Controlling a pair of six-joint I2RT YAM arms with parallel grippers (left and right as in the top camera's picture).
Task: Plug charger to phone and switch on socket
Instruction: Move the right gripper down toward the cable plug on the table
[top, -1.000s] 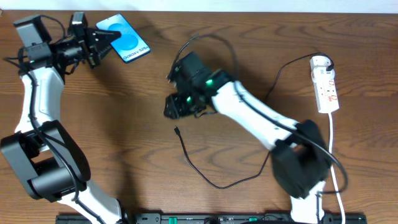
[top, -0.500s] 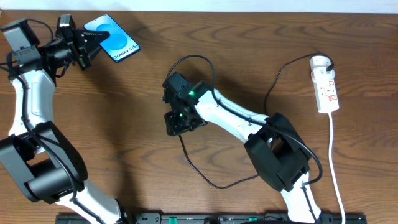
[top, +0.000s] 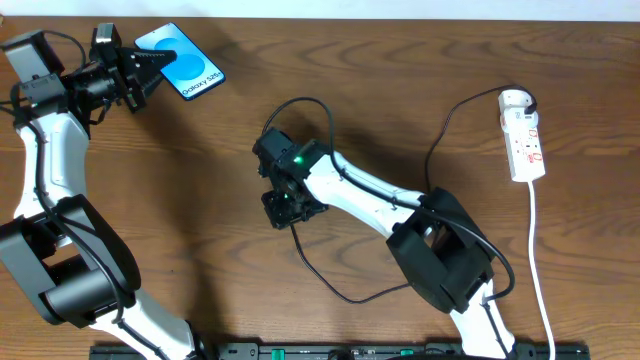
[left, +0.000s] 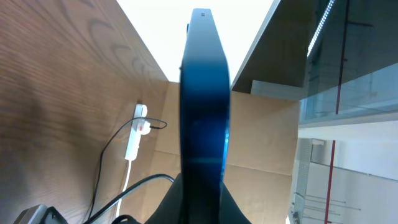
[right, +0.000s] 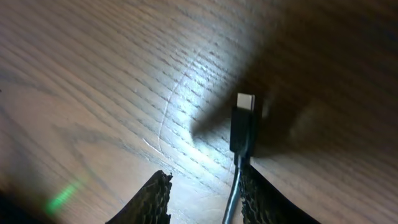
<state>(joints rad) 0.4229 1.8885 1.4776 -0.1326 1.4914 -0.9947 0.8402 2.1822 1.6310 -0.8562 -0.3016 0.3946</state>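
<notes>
The phone (top: 180, 62), blue screen up, is held off the table at the far left with my left gripper (top: 138, 74) shut on its left side. In the left wrist view the phone (left: 204, 112) shows edge-on between the jaws of the left gripper (left: 203, 190). My right gripper (top: 291, 206) is down at mid-table over the charger's tip. In the right wrist view the connector (right: 244, 121) lies on the wood, its cable running between the open fingers of the right gripper (right: 205, 180), close against the right one. The charger cable (top: 340, 294) loops on to the socket (top: 523, 140).
The white socket strip lies at the right edge with its white cord (top: 538, 260) trailing toward the front. It also shows far off in the left wrist view, socket (left: 135, 134). The black cable arcs over the table's middle and right.
My right gripper has shifted toward the front, down onto the connector tip, and its jaws have narrowed. The left arm carried the phone a little to the left, then held still.
</notes>
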